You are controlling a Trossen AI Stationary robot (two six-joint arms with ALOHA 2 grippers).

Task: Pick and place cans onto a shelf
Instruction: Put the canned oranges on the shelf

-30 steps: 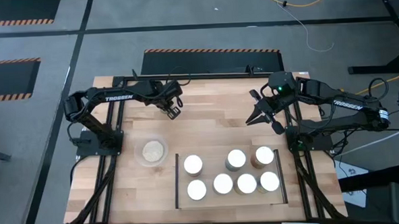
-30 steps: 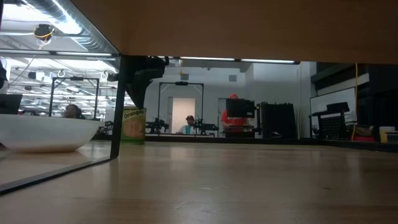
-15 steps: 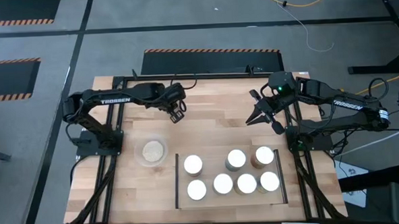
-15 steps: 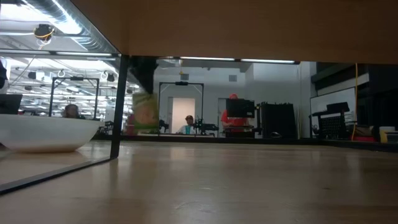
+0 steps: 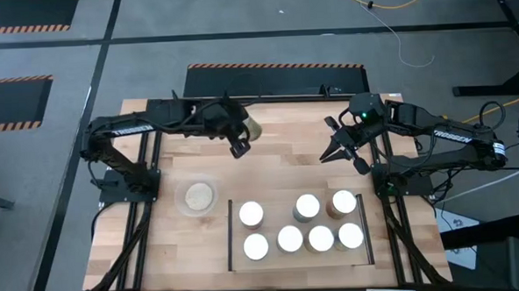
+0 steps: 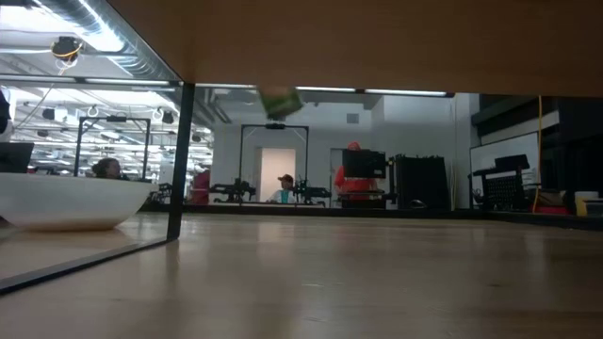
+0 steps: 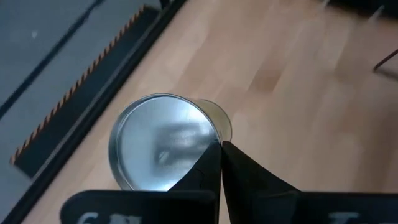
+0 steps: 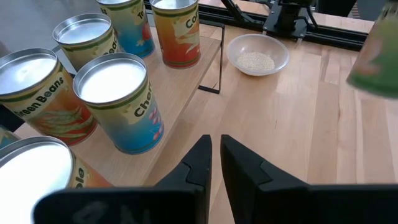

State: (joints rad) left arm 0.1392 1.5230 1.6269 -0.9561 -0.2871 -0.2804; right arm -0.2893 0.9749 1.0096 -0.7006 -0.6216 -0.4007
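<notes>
Gripping a can (image 5: 251, 128) by its rim, the left pincer (image 5: 239, 147) was closed on it and held it tilted above the rear middle of the surface (image 5: 286, 162); in the left wrist view the fingers pinched the edge of the shiny round end (image 7: 163, 143), well above the wood. Low view showed the same can (image 6: 280, 100) as a blurred green shape high in the air, clear of the surface.

Right pincer (image 5: 325, 157) hung over the right rear of the surface, jaws nearly together and holding nothing; its wrist view showed only bare wood between the fingers (image 8: 198, 163).

Outward from there: shelf (image 5: 299, 258) at the front, between its two black bars. Seven cans stood on it, four in the front row (image 5: 256, 246) and three behind, at left (image 5: 250, 213), middle and right (image 5: 307, 207). Clear dish (image 5: 199, 197) with beige contents sat left of the shelf, apart from it.

Judgement: task well along. Seven cans shelved, one in transit. Remaining: carry the held can to the open gap in the back row, set it upright, release. No other loose cans seen on the surface.
</notes>
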